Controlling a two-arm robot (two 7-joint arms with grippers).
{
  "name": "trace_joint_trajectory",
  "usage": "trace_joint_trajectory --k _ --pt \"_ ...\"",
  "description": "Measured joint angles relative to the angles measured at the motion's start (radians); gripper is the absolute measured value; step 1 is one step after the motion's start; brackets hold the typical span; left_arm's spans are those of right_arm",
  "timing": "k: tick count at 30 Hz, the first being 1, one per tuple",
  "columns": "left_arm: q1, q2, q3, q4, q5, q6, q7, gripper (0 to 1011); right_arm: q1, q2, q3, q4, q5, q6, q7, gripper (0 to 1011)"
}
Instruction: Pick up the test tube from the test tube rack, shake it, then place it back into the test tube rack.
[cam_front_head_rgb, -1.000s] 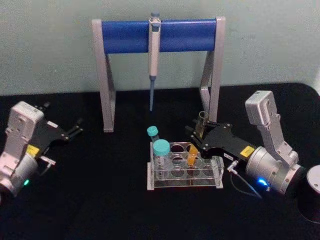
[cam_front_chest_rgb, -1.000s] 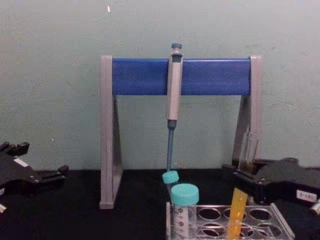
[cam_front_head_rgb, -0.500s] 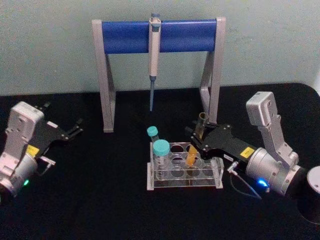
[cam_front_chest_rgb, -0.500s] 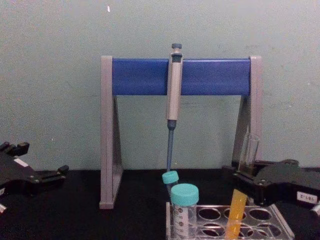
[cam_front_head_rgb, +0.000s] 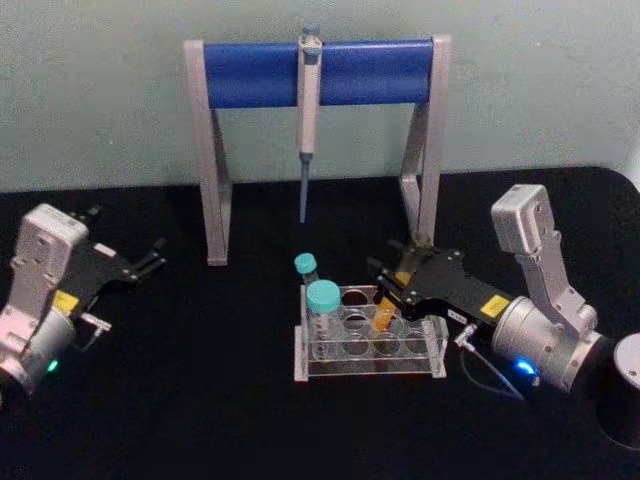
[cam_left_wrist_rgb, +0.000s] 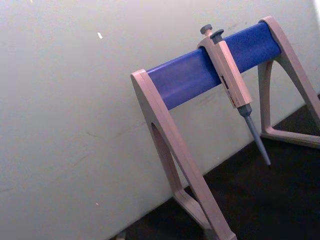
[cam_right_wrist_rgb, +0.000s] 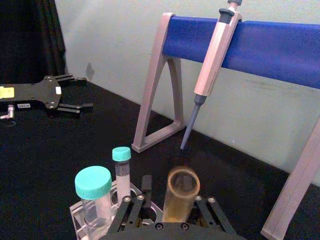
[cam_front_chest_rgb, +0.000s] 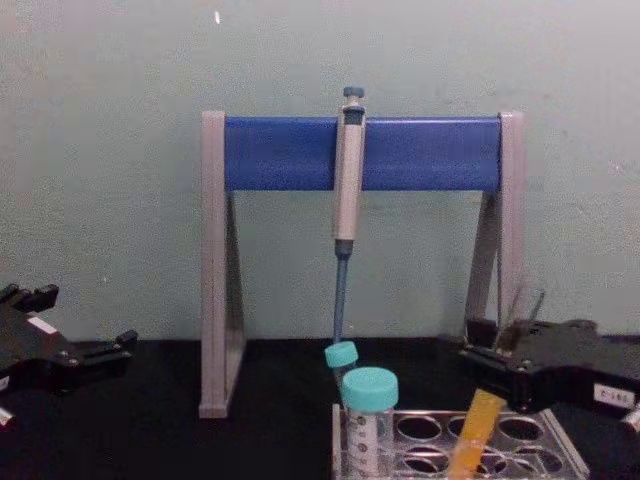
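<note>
A black table (cam_front_head_rgb: 200, 400) runs back to a pale green wall. At the rear of it stands a pipette stand (cam_front_head_rgb: 213, 160), two grey legs planted on the black top and a blue bar across them. In front of the stand, near the middle of the table, a clear rack (cam_front_head_rgb: 368, 345) sits flat on its base plate. At the far right edge a round grey-white object (cam_front_head_rgb: 628, 362) shows partly, cut off by the border; what it is cannot be told. The table surface to the left of the rack and in front of it is bare black.
</note>
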Motion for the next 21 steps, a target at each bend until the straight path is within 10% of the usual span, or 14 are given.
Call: trace_joint_trajectory --k 21 --pt "0.000 0.000 0.000 0.000 0.000 0.000 0.000 1001 0.000 0.000 0.001 -0.002 -0.001 0.000 -0.002 1000"
